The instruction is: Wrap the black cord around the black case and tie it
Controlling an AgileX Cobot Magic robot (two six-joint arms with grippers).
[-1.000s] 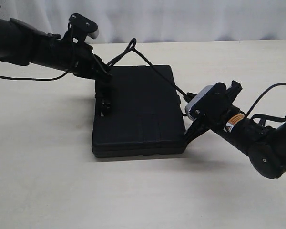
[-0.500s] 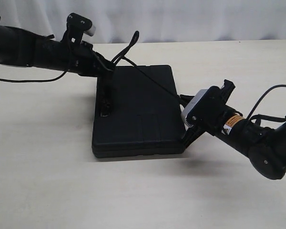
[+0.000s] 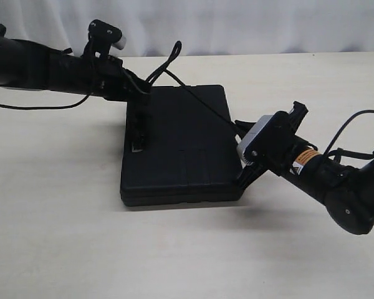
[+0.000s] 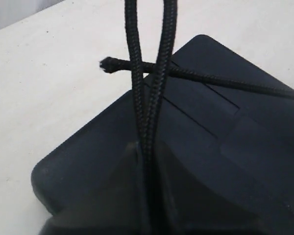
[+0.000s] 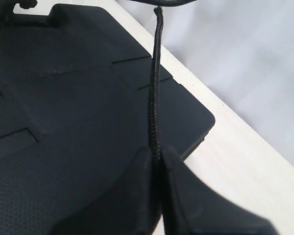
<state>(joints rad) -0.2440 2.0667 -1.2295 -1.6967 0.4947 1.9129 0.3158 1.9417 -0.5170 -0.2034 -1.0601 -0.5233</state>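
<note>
One pale cream tabletop [image 3: 62, 249] meets a white curtain [image 3: 237, 25]. The flat matte black ribbed plastic case [image 3: 181, 156] lies mid-table, with the thin black braided cord [image 3: 202, 101] slanting across its lid.

Left wrist view: the left gripper [image 4: 147, 159] has its jaws pinching two cord strands above the case.

Right wrist view: the right gripper [image 5: 157, 156] pinches one strand.

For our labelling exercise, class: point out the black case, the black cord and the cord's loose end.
black case [image 3: 181, 149], exterior view, middle of its lid.
black cord [image 5: 154, 88], right wrist view, straight strand over the case.
cord's loose end [image 4: 107, 63], left wrist view, frayed tip.
</note>
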